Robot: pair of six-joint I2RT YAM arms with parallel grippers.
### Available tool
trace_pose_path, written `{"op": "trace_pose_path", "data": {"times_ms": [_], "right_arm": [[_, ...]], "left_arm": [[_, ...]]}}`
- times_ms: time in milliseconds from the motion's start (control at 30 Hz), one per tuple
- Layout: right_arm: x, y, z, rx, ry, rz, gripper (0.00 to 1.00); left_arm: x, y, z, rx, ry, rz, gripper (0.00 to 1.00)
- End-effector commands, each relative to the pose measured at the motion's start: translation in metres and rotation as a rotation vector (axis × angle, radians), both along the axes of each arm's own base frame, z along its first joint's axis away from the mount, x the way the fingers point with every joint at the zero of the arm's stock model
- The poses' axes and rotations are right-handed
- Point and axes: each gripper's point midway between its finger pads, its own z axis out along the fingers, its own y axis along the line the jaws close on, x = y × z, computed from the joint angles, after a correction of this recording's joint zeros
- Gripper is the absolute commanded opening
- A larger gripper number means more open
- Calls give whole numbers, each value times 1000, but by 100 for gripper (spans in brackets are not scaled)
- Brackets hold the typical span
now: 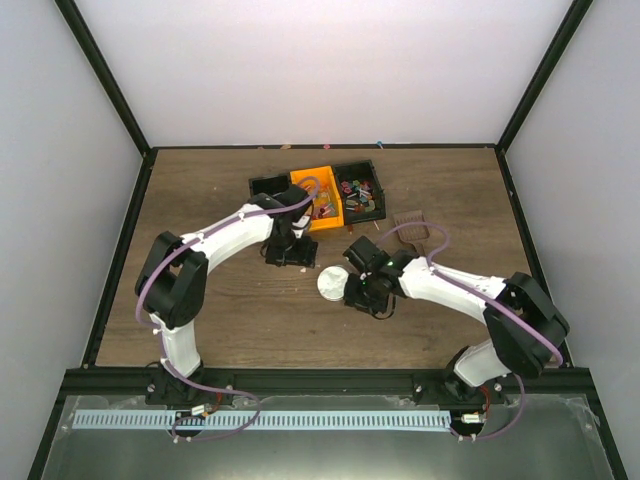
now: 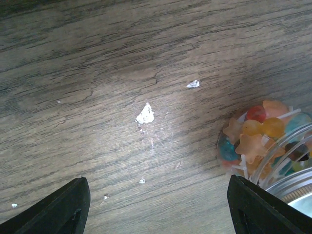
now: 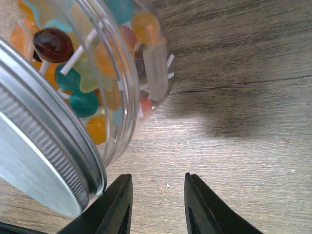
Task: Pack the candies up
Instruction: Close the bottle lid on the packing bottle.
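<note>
jar (image 3: 85, 92) cropped by edge, candies (image 1: 361, 191) — too small

Top camera looks down; both wrist cameras closely face the jar (image 3: 122, 87).

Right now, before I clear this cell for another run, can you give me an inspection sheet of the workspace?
Surface: wooden table, small white flecks near the jar.
Job's things: candies inside the lidded jar; more in the orange bin and black bin.
Clutter: brown slotted scoop beside the bins.
Grippers: left gripper wide open, empty; right gripper narrowly open, empty, beside the jar.
Cables: purple cables along both arms; no snag seen.
Surroundings: white walls, black frame.
</note>
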Motion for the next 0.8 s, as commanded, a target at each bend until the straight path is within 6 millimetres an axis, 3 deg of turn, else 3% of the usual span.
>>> {"op": "trace_pose_path", "data": {"times_ms": [0,200,500,767], "right_arm": [[12,11,11,21,-30,-17,31],[15,10,14,7,-37,-23,31],[19,3,17,12,-59,-30,31],[23,-5,22,0,-70,-40,31]], "left_arm": [[1,-1,12,-35,-31,-17,79],[-7,8,9,-9,-27,-26,79],[-48,49,-23,99,44,8,79],[-59,30,-38,56,127,-29,79]]}}
